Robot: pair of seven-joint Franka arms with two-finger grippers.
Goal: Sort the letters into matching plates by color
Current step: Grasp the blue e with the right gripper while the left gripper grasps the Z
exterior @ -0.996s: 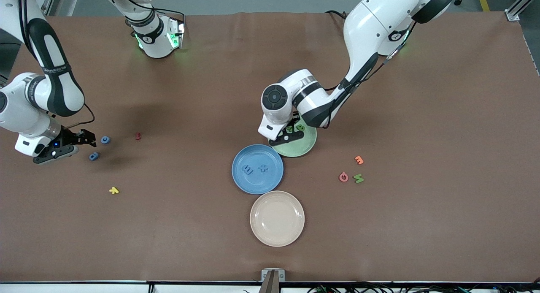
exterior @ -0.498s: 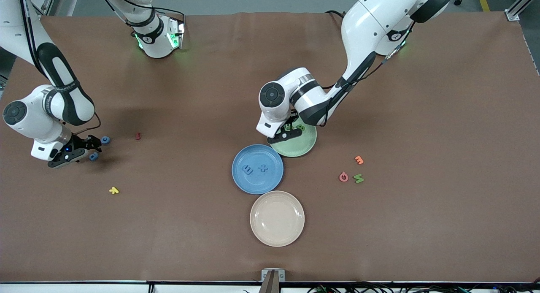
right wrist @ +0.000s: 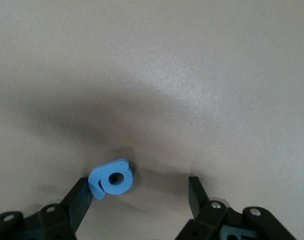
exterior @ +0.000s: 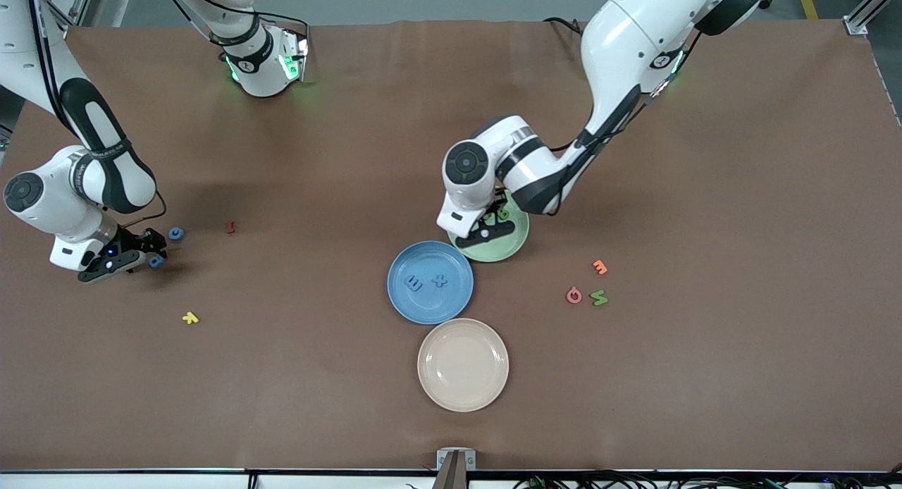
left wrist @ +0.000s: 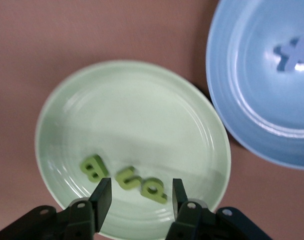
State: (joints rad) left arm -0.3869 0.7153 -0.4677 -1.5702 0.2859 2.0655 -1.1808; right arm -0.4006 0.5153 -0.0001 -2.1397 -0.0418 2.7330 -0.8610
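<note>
Nearest the front camera, on the brown table [exterior: 705,376], lay the empty cream-beige plate [exterior: 463,364]. Just above it sat the round mid-blue plate [exterior: 430,282] with two blue letters [exterior: 425,282] in it. Toward the right arm's end lay a small yellow letter [exterior: 190,318]. Toward the left arm's end lay a pink round letter [exterior: 574,295], with a green letter [exterior: 599,298] close beside it and an orange letter [exterior: 600,267] a little farther back.

Farther back, the right claw [exterior: 144,251] was low at the table, its fingers spread with a blue ring-shaped letter [right wrist: 111,179] between them, against one finger and clear of the other; nothing was clamped. A second blue ring letter [exterior: 176,233] lay just beside the claw, and a small red letter [exterior: 230,227] lay nearby.

The pale green round plate [left wrist: 142,105] touched the blue plate's rim. Three green letters [left wrist: 124,179] lay in a row inside it. The left claw [left wrist: 142,196] hung just over them with its fingers apart, gripping nothing.
</note>
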